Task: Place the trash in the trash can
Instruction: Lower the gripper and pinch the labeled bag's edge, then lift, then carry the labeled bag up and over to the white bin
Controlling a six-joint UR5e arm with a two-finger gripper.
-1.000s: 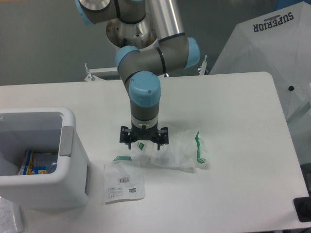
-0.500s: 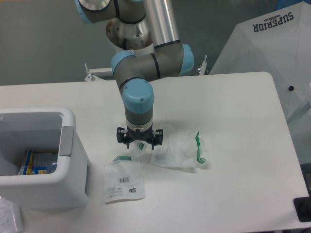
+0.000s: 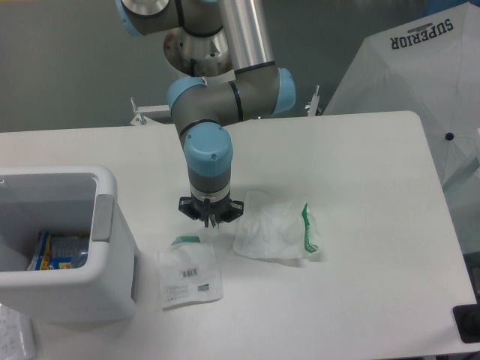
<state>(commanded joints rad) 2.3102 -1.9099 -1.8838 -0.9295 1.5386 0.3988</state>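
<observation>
Looking at the gripper (image 3: 211,220): it hangs low over the table (image 3: 360,165), between the two pieces of trash, and you can tell from this angle that the fingers are partly closed and pinch the flat wrapper at its top edge. Flat labelled wrapper (image 3: 189,275) lies at 7 o'clock from the gripper, barcode label up, green tab at its top edge, near the trash can (image 3: 75,277). Crumpled bag (image 3: 276,232) sits at 3 to 4 o'clock from the gripper, green print along its right side, left edge just beside the fingers. Trash can is at 9 o'clock, at the table's left edge, open top, with something colourful already lying inside. Expect both pieces to be near weightless, limp and slick: no stiffness, they will sag and swing once lifted, and may cling to a finger on release. The flat one gives little to bite except at the green tab edge or a raised corner. The crumpled one offers raised folds, so take a ridge near its left side. Carry it well over the can's rim before opening, as thin film drifts.
</observation>
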